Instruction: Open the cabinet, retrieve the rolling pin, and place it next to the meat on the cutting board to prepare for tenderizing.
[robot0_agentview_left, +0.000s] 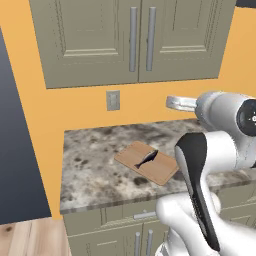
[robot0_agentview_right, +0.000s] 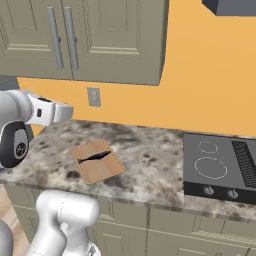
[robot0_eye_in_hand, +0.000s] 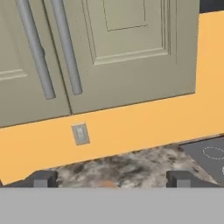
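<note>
The hand (robot0_eye_in_hand: 111, 179) stood wide open and held nothing, its two dark fingertips (robot0_eye_in_hand: 40, 179) far apart at the bottom of the hand view, raised above the speckled stone worktop (robot0_agentview_left: 95, 165) and facing the back wall. On that worktop lay the cutting board (robot0_agentview_left: 145, 162), flat and set at an angle, with the meat (robot0_agentview_left: 146, 158) lying across its middle as a thin dark strip. To the right of the board, well apart from it, a black cooktop (robot0_agentview_right: 220, 167) was set into the worktop. Behind, a grey outlet plate (robot0_agentview_left: 113, 100) sat on the orange wall (robot0_agentview_right: 200, 90). Above it hung the cabinet (robot0_agentview_left: 135, 40), both paneled doors shut, the two long silver handles (robot0_agentview_left: 133, 39) side by side at the seam. The rolling pin could not be made out.
</note>
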